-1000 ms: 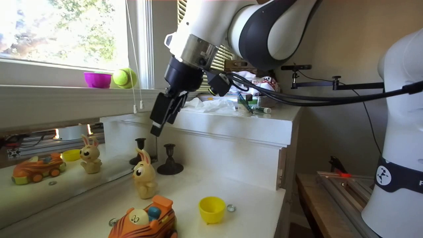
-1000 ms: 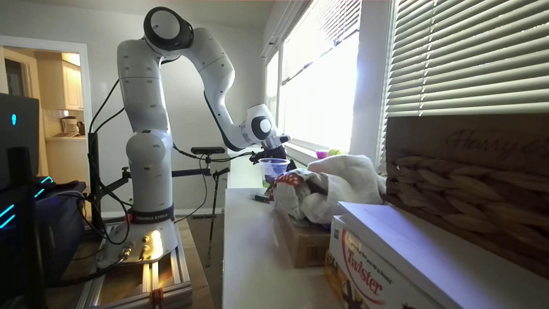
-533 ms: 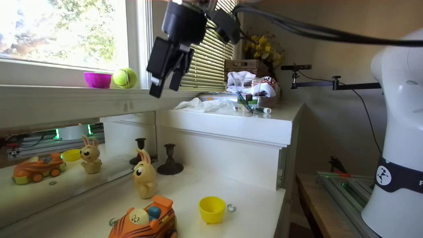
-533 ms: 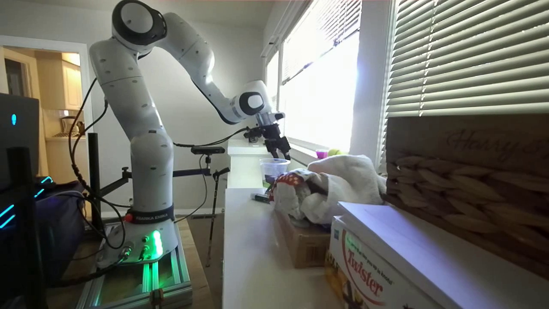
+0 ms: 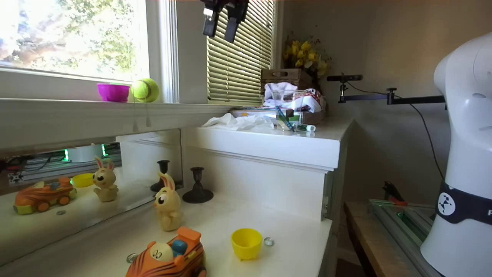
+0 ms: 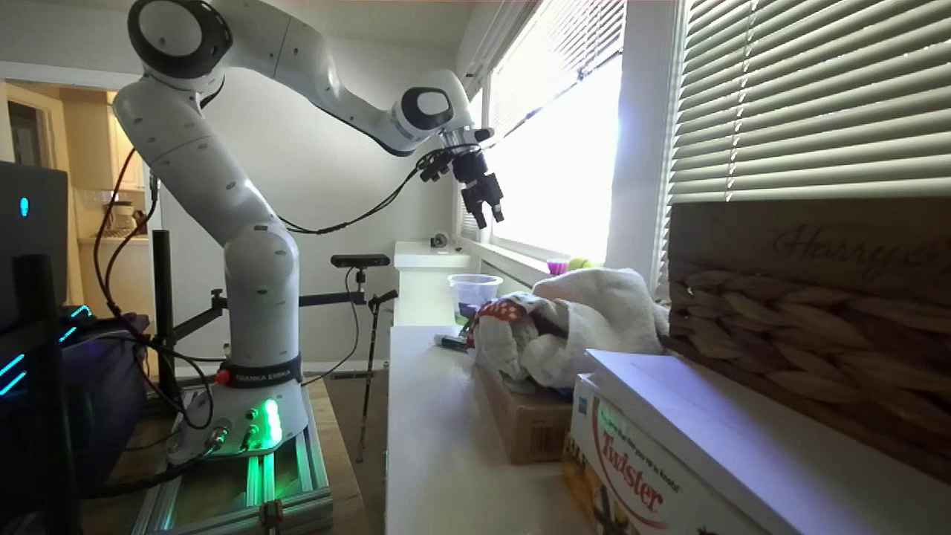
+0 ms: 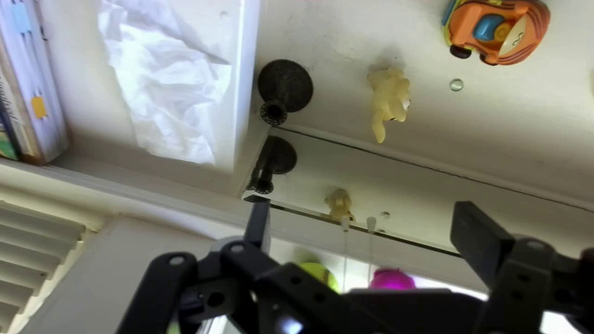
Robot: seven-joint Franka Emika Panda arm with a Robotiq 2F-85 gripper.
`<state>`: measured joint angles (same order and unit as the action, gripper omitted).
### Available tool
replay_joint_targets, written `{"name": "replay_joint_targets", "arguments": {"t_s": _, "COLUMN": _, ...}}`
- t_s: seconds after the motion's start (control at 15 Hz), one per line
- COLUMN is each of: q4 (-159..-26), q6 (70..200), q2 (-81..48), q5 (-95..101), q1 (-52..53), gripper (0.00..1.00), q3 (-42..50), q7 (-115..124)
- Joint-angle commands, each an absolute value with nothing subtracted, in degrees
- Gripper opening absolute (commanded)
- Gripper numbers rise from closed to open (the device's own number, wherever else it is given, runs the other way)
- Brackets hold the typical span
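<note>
My gripper (image 7: pixel 363 225) is open and empty, high above the white surfaces. It also shows at the top of an exterior view (image 5: pixel 220 34) and beside the window in an exterior view (image 6: pixel 487 217). It touches nothing. Below it stand a cream toy rabbit (image 5: pixel 168 207), an orange toy car (image 5: pixel 169 256), a yellow cup (image 5: pixel 246 244) and a dark candle holder (image 5: pixel 197 188). A magenta cup (image 5: pixel 113 92) and a tennis ball (image 5: pixel 145 90) sit on the window sill. In the wrist view, the fingers partly hide the ball (image 7: pixel 320 273) and magenta cup (image 7: pixel 392 279).
A mirror (image 5: pixel 77 219) behind the toys reflects them. The raised white ledge (image 5: pixel 265 148) bears crumpled white paper (image 5: pixel 242 122), a clear container (image 6: pixel 474 290), a marker and a towel (image 6: pixel 602 305). A Twister box (image 6: pixel 631 453) and woven basket (image 6: pixel 802 319) stand nearby. Clear discs (image 5: pixel 268 241) lie on the surface.
The arm has risen and drawn back, lifting the gripper from near the ledge to high above it. The base light has turned from warm white to green. The toys have not moved.
</note>
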<state>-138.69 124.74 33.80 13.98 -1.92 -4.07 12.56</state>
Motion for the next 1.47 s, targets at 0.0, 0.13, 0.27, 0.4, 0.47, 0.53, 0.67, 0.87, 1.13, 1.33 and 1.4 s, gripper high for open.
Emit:
{"name": "replay_joint_targets", "arguments": {"t_s": 0.0, "q4": -135.10, "q6": 118.30, "q2": 33.38, "q5": 12.73, "q1": -4.84, "gripper": 1.00, "q3": -2.54, "q7": 13.08}}
{"name": "replay_joint_targets", "arguments": {"t_s": 0.13, "q4": -134.76, "q6": 116.10, "q2": 32.83, "q5": 13.15, "q1": -6.50, "gripper": 1.00, "q3": -1.28, "q7": 13.41}}
{"name": "replay_joint_targets", "arguments": {"t_s": 0.27, "q4": -135.14, "q6": 116.10, "q2": 32.26, "q5": 13.14, "q1": -7.86, "gripper": 1.00, "q3": 0.17, "q7": 13.65}}
{"name": "replay_joint_targets", "arguments": {"t_s": 0.4, "q4": -135.65, "q6": 117.91, "q2": 31.43, "q5": 12.68, "q1": -8.73, "gripper": 1.00, "q3": 1.65, "q7": 13.61}}
{"name": "replay_joint_targets", "arguments": {"t_s": 0.47, "q4": -135.92, "q6": 119.02, "q2": 31.10, "q5": 12.77, "q1": -9.09, "gripper": 1.00, "q3": 2.29, "q7": 13.52}}
{"name": "replay_joint_targets", "arguments": {"t_s": 0.53, "q4": -136.00, "q6": 119.54, "q2": 30.48, "q5": 12.59, "q1": -9.31, "gripper": 1.00, "q3": 2.88, "q7": 13.34}}
{"name": "replay_joint_targets", "arguments": {"t_s": 0.67, "q4": -136.43, "q6": 120.89, "q2": 29.19, "q5": 12.76, "q1": -9.99, "gripper": 1.00, "q3": 3.65, "q7": 13.67}}
{"name": "replay_joint_targets", "arguments": {"t_s": 0.87, "q4": -137.45, "q6": 124.93, "q2": 27.36, "q5": 12.82, "q1": -10.75, "gripper": 1.00, "q3": 4.77, "q7": 13.70}}
{"name": "replay_joint_targets", "arguments": {"t_s": 1.13, "q4": -139.22, "q6": 130.90, "q2": 24.95, "q5": 12.65, "q1": -11.57, "gripper": 1.00, "q3": 6.00, "q7": 13.41}}
{"name": "replay_joint_targets", "arguments": {"t_s": 1.33, "q4": -139.97, "q6": 133.16, "q2": 23.30, "q5": 12.27, "q1": -12.34, "gripper": 1.00, "q3": 6.73, "q7": 13.63}}
{"name": "replay_joint_targets", "arguments": {"t_s": 1.4, "q4": -139.83, "q6": 132.51, "q2": 22.73, "q5": 12.40, "q1": -12.82, "gripper": 1.00, "q3": 6.69, "q7": 14.48}}
